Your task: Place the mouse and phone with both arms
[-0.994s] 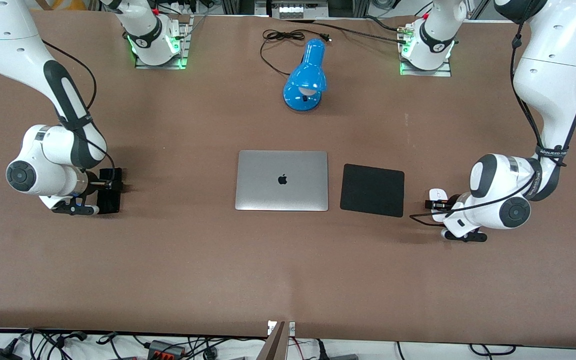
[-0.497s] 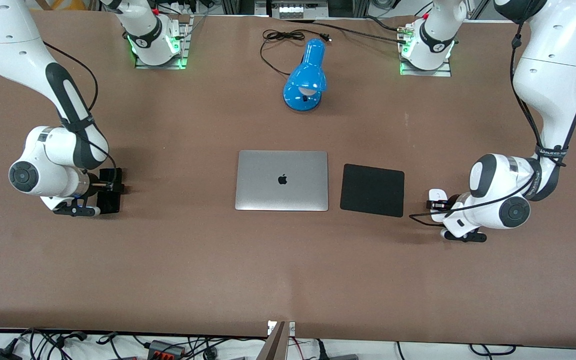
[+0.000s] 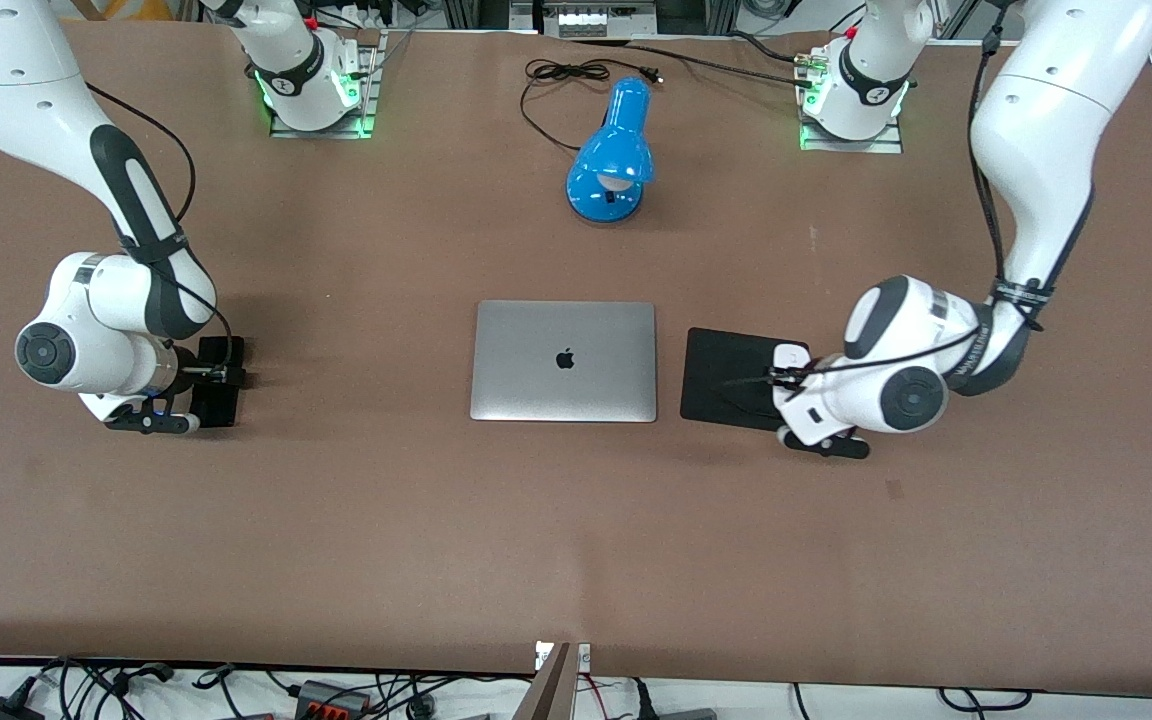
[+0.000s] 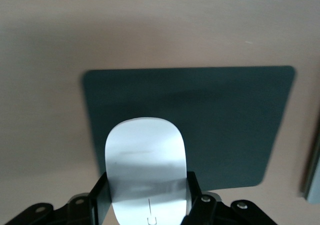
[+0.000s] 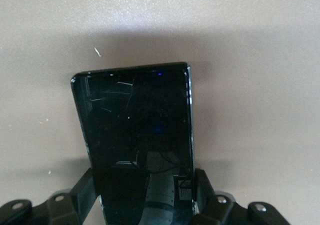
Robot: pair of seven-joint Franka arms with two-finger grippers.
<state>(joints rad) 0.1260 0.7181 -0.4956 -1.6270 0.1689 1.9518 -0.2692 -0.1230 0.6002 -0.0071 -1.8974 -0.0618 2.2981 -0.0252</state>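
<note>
The white mouse [image 3: 791, 356] hangs over the edge of the black mouse pad [image 3: 731, 375] that faces the left arm's end of the table. My left gripper [image 3: 784, 377] is shut on it. In the left wrist view the mouse [image 4: 146, 160] sits between both black fingers [image 4: 99, 200] with the mouse pad [image 4: 225, 120] below. The black phone [image 3: 216, 392] is at the right arm's end of the table, with my right gripper [image 3: 221, 375] shut on its long sides. The right wrist view shows the phone [image 5: 135, 130] between the fingers [image 5: 202, 185]; I cannot tell whether it rests on the table.
A closed silver laptop [image 3: 564, 360] lies mid-table beside the mouse pad. A blue desk lamp [image 3: 614, 160] with its black cable [image 3: 561, 75] lies farther from the front camera, between the two arm bases. Brown tabletop stretches nearer the camera.
The left arm has carried the mouse from the bare table toward the laptop, to over the mouse pad's edge. The right gripper's fingers have closed on the phone.
</note>
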